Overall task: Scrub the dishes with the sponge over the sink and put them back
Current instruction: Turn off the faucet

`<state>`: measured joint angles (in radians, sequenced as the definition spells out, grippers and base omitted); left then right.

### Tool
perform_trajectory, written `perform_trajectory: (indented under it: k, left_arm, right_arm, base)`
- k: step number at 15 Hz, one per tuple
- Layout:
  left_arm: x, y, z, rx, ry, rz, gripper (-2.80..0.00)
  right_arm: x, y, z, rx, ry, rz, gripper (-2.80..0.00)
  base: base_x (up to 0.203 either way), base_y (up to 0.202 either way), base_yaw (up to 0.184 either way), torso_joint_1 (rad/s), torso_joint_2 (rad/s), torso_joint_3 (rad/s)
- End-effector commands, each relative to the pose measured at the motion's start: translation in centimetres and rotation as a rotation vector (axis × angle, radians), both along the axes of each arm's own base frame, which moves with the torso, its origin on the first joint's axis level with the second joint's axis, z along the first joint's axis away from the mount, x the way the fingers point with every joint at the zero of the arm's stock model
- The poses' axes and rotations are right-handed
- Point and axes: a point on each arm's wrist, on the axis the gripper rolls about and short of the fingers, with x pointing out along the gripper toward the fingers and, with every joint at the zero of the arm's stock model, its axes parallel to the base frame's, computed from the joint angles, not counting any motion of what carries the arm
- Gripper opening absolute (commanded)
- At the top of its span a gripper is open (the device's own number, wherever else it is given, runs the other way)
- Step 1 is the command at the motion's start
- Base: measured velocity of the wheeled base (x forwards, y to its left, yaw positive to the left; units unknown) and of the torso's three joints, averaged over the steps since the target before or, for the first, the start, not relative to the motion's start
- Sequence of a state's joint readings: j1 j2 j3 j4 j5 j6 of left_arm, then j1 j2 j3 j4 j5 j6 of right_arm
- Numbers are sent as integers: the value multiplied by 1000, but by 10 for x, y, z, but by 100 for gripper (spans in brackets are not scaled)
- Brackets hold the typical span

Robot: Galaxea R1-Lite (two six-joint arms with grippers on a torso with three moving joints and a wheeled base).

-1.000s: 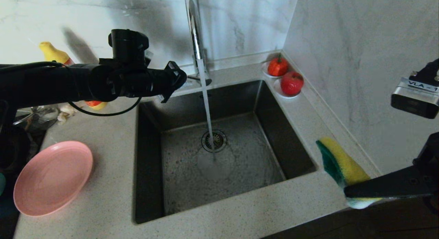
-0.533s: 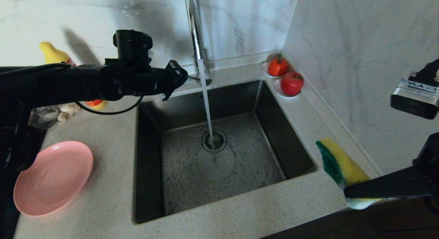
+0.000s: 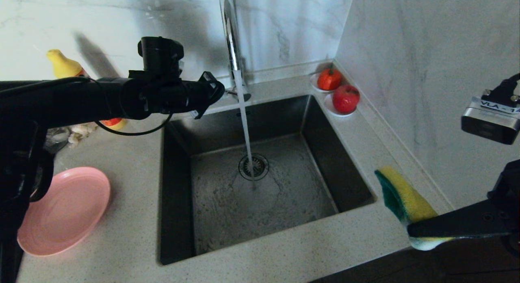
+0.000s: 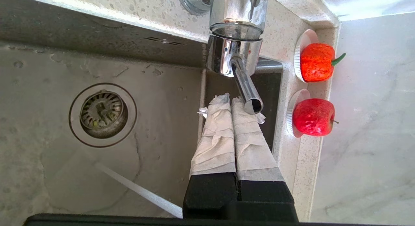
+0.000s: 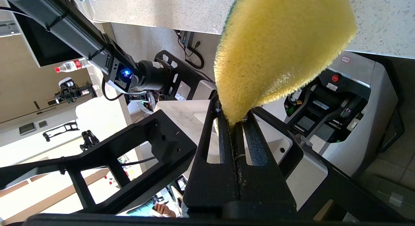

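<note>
The sponge (image 3: 404, 197) is pinched in my right gripper (image 3: 410, 230), jaws squeezed tight on its lower end so the yellow body with its green face sticks up and away from my fingers. I hold it above the counter (image 3: 284, 250) just off the sink's near right corner, not yet over the basin.

The sink (image 3: 178, 161) lies between my two grippers. Water runs from the tap (image 3: 231, 43) in a steady stream onto the floor of the basin next to the drain (image 3: 253, 166). Nothing sits in the basin.

My left gripper (image 4: 231, 101) is closed on nothing, its taped fingertips pressed together and resting right by the end of the tap's lever (image 4: 246, 89), at the back edge of the sink. I judge the water is already on, so that part is dealt with.

The pink plate (image 3: 65, 210) lies on the counter on the near side of my left arm, below and to the left of my left gripper, untouched by either one. I cannot see the bowl or the chopsticks clearly from here.

As far as I can tell, no dish has been scrubbed. What is left: bring my left gripper down to the plate, carry it over the basin, rub it with the sponge, set it back, then the other dishes.

Beyond the tap, two red fruits (image 3: 345, 98) sit on small saucers in the corner.
</note>
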<state>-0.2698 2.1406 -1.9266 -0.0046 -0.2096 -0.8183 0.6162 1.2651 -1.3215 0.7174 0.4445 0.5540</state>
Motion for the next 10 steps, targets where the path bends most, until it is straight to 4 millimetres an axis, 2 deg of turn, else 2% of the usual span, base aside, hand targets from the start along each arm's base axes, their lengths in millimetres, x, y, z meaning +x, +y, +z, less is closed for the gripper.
perform_trajectory:
  k: [1, 6, 10]
  left_arm:
    - [-1, -1, 0, -5, 2, -3, -280]
    - [-1, -1, 1, -14, 3, 2, -280]
    - [5, -2, 3, -32, -65, 29, -280]
  right_arm:
    - [0, 0, -2, -4, 10, 0, -280]
    - [1, -1, -4, -7, 14, -8, -280]
    - [2, -1, -4, -8, 13, -10, -280]
  base:
    - [0, 0, 0, 0, 0, 0]
    - [0, 0, 0, 0, 0, 0]
    - [0, 0, 0, 0, 0, 0]
